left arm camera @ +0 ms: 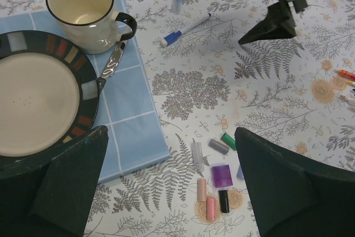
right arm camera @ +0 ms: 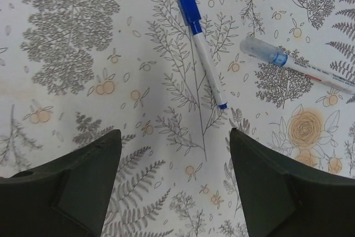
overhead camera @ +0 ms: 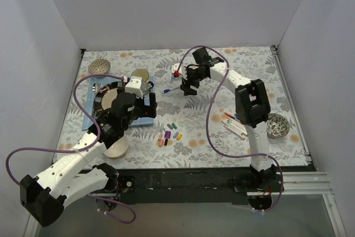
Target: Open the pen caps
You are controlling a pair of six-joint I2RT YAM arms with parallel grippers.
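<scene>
While both pairs of jaws are standing wide and empty, the right gripper (right arm camera: 175, 151) is hovering nearer the thin white-barrelled marker pen with a thick blue plastic end (right arm camera: 203, 54). In the right wrist view it is lying upper centre, just beyond the gap, its long axis running steeply upper left to lower right. The left gripper (left arm camera: 169, 154) is hanging over the blue cloth beside the plate instead.

- Lighting was bright and even, apparently from overhead (shadows were soft and short).
- The mug (left arm camera: 91, 31) showed small glare spots on its glaze.
- Wrist views were sharp throughout.
</scene>
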